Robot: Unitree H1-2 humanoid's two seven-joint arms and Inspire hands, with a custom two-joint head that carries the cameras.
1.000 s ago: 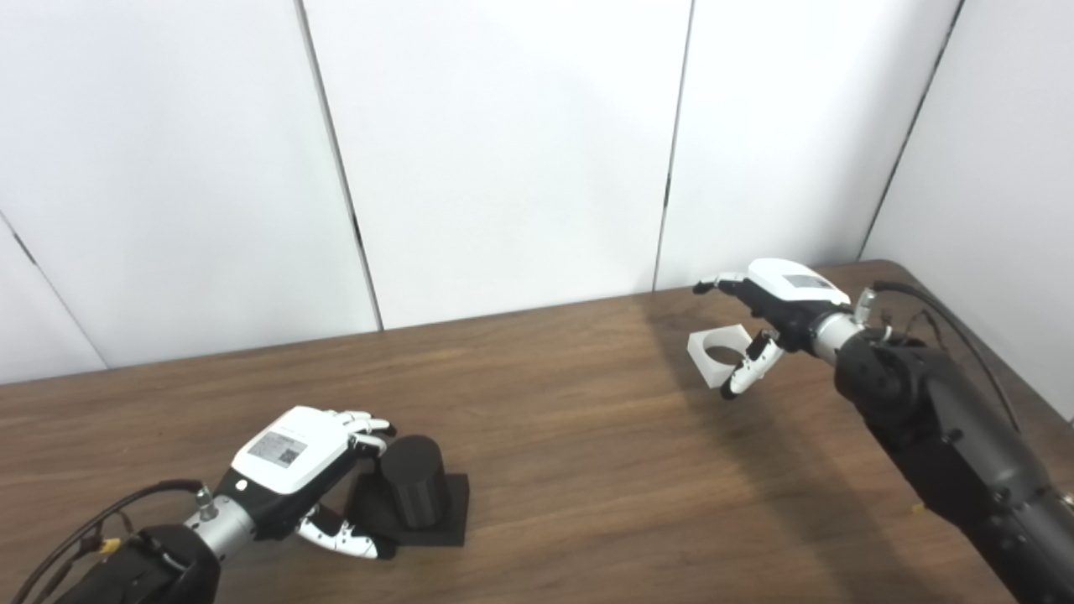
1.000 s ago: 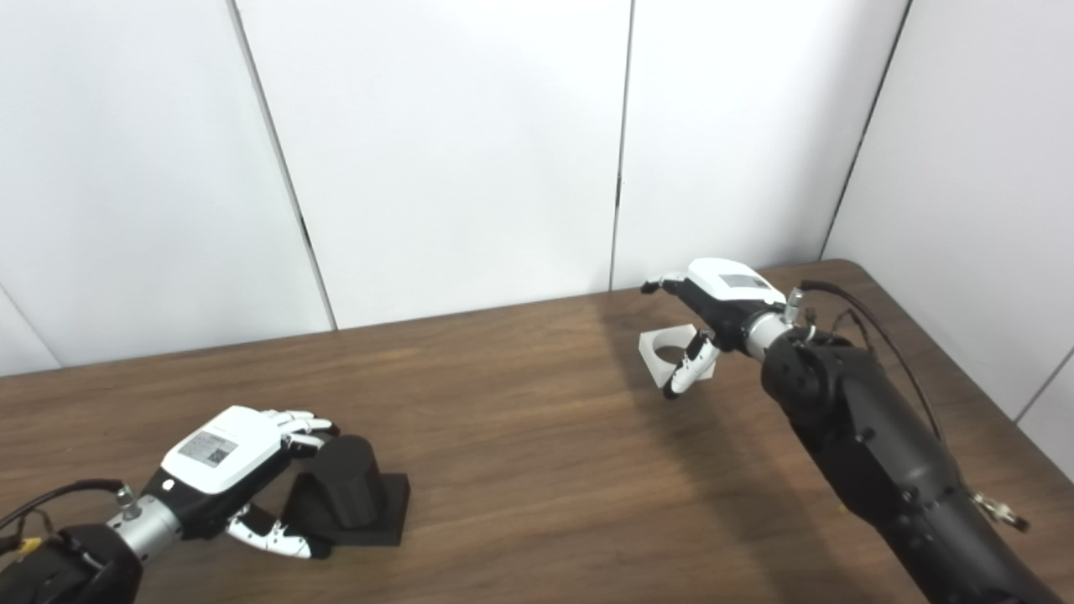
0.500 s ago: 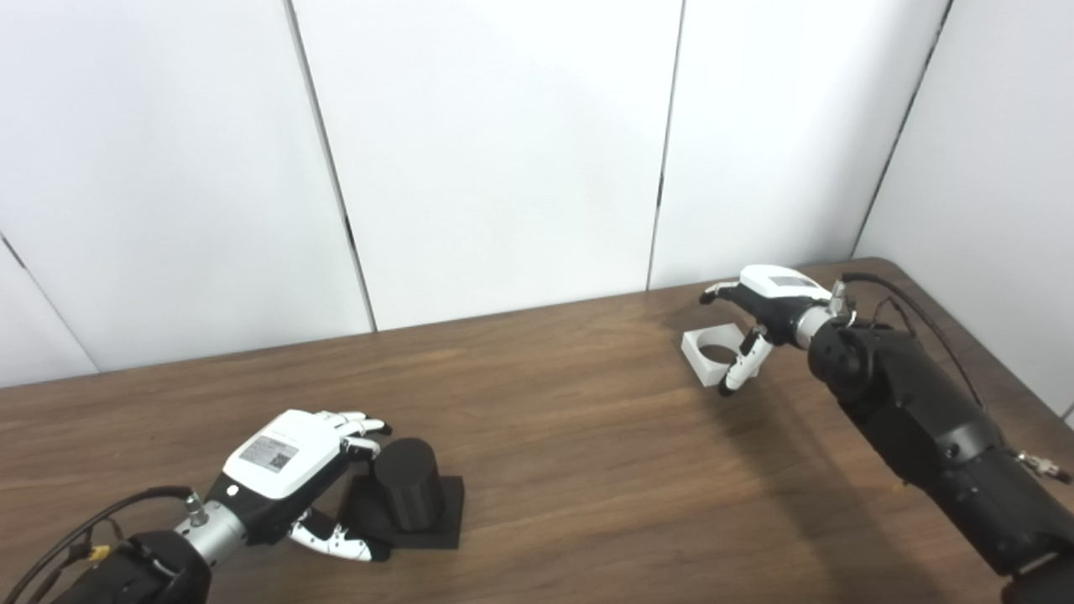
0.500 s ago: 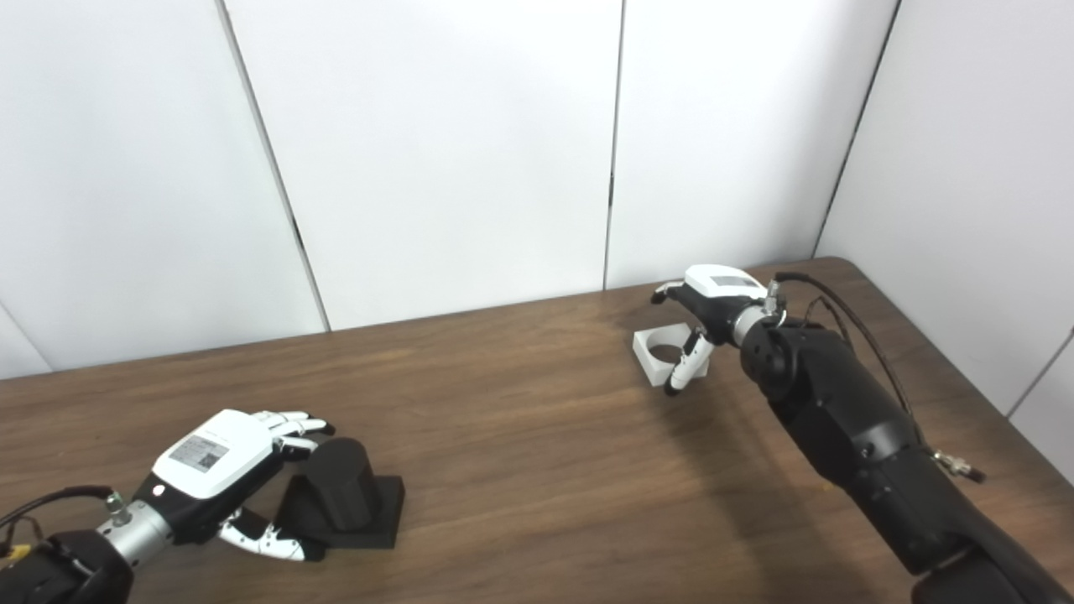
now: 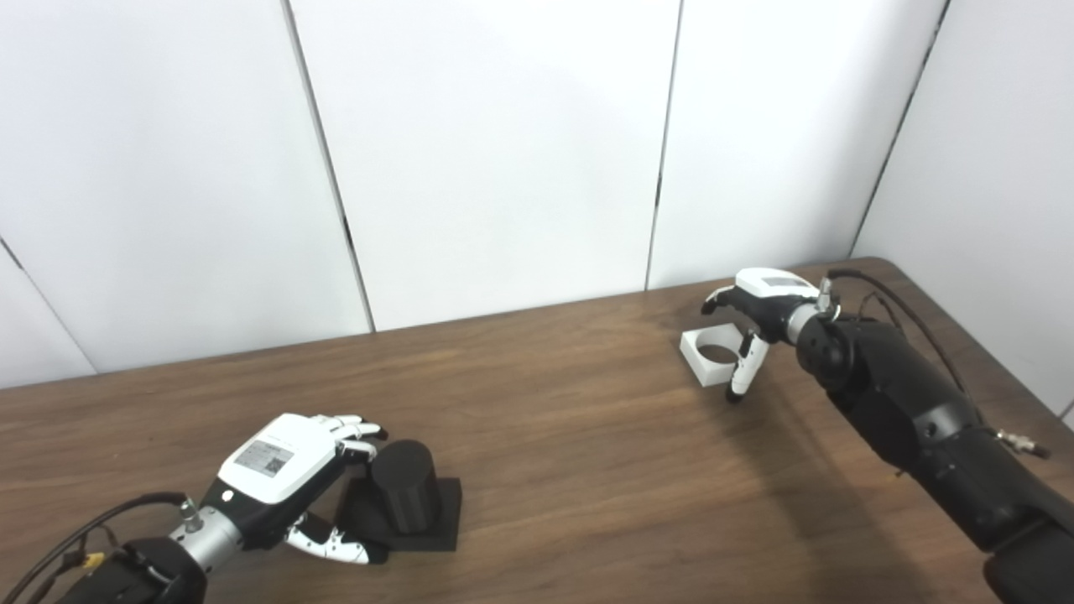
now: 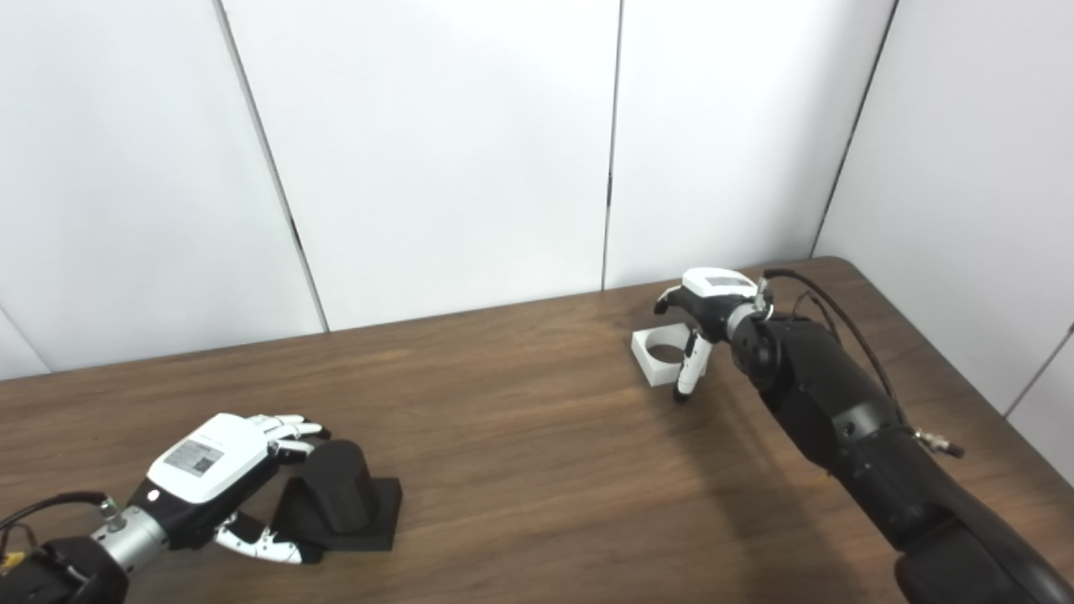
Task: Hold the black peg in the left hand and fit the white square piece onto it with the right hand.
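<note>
The black peg (image 5: 405, 486) is a short upright cylinder on a square black base (image 5: 443, 513), near the table's front left. My left hand (image 5: 281, 460) is cupped at the peg's left side. Its fingers reach the peg's upper rim, its thumb lies along the base's front edge, and it is half open. The white square piece (image 5: 710, 376), with a round hole, lies flat at the far right. My right hand (image 5: 762, 304) arches over it, open. Its fingers hang above the far side and its thumb points down at the near right corner.
The brown wooden table (image 5: 587, 470) runs across the view. Its rounded far right corner (image 5: 889, 267) is close behind the right hand. White wall panels (image 5: 503, 151) stand right behind the table's back edge. A cable loops off the right wrist.
The right hand has reached farther out and dropped lower over the white piece, which looked tilted before and now lies flat. The left hand has hardly moved. The picture has shifted slightly.
</note>
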